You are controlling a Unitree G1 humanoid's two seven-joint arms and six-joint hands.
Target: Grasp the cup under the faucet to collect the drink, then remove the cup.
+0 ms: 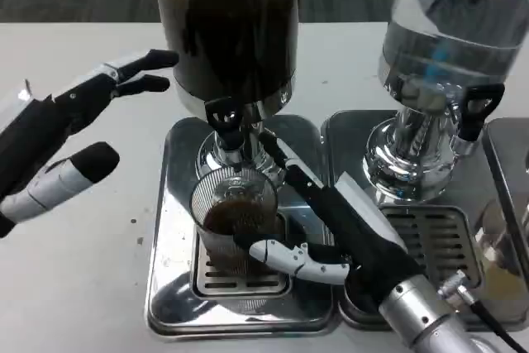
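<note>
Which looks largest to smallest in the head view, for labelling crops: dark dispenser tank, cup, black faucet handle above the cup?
1. dark dispenser tank, cut off by the frame's top
2. cup
3. black faucet handle

Bright overhead light, glare on steel trays (169,303)

Ribbed clear plastic cup (233,212) stands on a glossy metal drip tray (169,287).
</note>
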